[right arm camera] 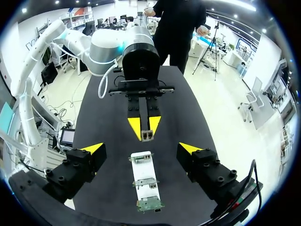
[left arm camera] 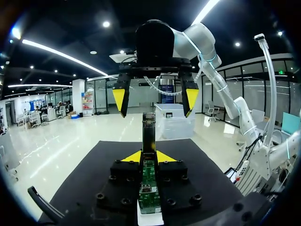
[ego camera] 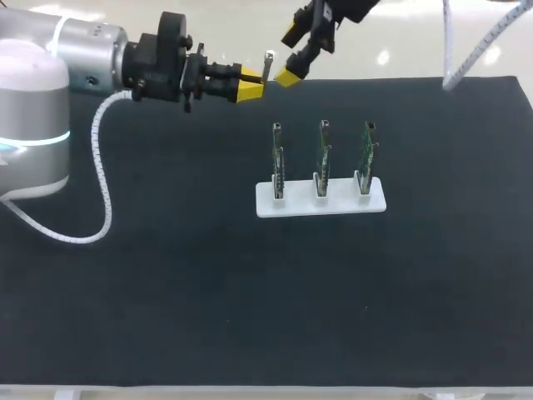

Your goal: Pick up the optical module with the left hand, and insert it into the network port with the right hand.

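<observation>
A black mat point(ego camera: 166, 292) covers the table. On it, right of the middle, lies a white holder point(ego camera: 333, 205) with three green circuit boards point(ego camera: 323, 154) standing upright in a row, each in its own slot. Beyond the holder's left end, raised over the mat's far part, the left gripper point(ego camera: 249, 87) comes in from the left with its fingers nearly closed, clamped on the optical module point(ego camera: 268, 60). The slim module sticks out past the yellow tips, its free end toward the other arm. Farthest out, the right gripper point(ego camera: 290, 57) comes down from the far edge, facing the left one, its fingers spread wide. The module's end lies just ahead of that gap, touching neither finger.
</observation>
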Robot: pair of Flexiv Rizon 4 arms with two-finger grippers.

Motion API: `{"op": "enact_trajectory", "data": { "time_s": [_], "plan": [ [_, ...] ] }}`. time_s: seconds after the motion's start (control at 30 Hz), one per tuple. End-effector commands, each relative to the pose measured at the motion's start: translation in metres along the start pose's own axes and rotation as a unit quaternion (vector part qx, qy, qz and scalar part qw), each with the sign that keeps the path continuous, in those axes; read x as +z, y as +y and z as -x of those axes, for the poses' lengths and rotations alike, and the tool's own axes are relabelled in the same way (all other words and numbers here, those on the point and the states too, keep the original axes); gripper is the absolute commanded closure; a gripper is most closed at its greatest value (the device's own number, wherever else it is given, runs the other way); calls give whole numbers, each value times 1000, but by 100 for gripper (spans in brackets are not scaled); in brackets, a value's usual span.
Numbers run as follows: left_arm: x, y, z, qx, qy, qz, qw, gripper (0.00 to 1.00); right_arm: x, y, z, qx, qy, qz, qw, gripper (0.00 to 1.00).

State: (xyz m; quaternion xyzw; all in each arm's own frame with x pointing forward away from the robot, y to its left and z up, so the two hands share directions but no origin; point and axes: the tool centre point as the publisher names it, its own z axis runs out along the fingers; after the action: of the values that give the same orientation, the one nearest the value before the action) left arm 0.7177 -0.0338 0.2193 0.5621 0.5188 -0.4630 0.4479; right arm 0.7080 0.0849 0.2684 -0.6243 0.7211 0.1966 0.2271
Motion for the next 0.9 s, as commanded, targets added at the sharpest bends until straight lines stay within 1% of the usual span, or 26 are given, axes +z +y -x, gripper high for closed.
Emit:
{"op": "enact_trajectory", "data": {
  "time_s": [0.03,0.1,0.13,0.17,0.23,0.3,0.33,0.4,0.43,0.5,0.57,0.67,0.7,0.73,0.9],
  "plan": [
    [0,-2,0,1,-1,4,1000,100,5,-9,11,0,7,5,1000,0],
    [0,-2,0,1,-1,4,1000,100,6,-9,14,-1,9,2,1000,2],
    [0,-2,0,1,-1,4,1000,100,7,-9,14,-2,9,2,1000,12],
    [0,-2,0,1,-1,4,1000,100,7,-10,15,-2,9,3,1000,16],
    [0,-2,0,1,-1,4,1000,100,8,-11,15,-3,8,4,1000,16],
    [0,-2,0,1,-1,4,1000,100,9,-10,15,-3,8,4,1000,31],
    [0,-2,0,1,-1,4,1000,100,10,-10,15,-3,8,4,1000,35],
    [0,-2,0,1,-1,4,1000,100,11,-10,15,-1,6,4,1000,31],
    [0,-2,0,1,-1,4,1000,100,11,-9,14,-1,5,4,1000,32],
    [0,-2,0,1,-1,4,1000,100,12,-9,14,0,4,4,1000,36],
    [0,-2,0,1,-1,4,1000,100,13,-9,13,1,2,4,1000,37],
    [0,-2,0,1,-1,4,1000,100,15,-7,11,2,1,3,1000,44],
    [0,-2,0,1,-1,4,1000,100,16,-6,11,3,0,2,1000,44],
    [0,-2,0,1,-1,4,1000,100,16,-6,10,3,-1,2,1000,50],
    [0,-2,0,1,-1,4,1000,100,17,-5,10,4,-1,-1,1000,51]
  ]
}}
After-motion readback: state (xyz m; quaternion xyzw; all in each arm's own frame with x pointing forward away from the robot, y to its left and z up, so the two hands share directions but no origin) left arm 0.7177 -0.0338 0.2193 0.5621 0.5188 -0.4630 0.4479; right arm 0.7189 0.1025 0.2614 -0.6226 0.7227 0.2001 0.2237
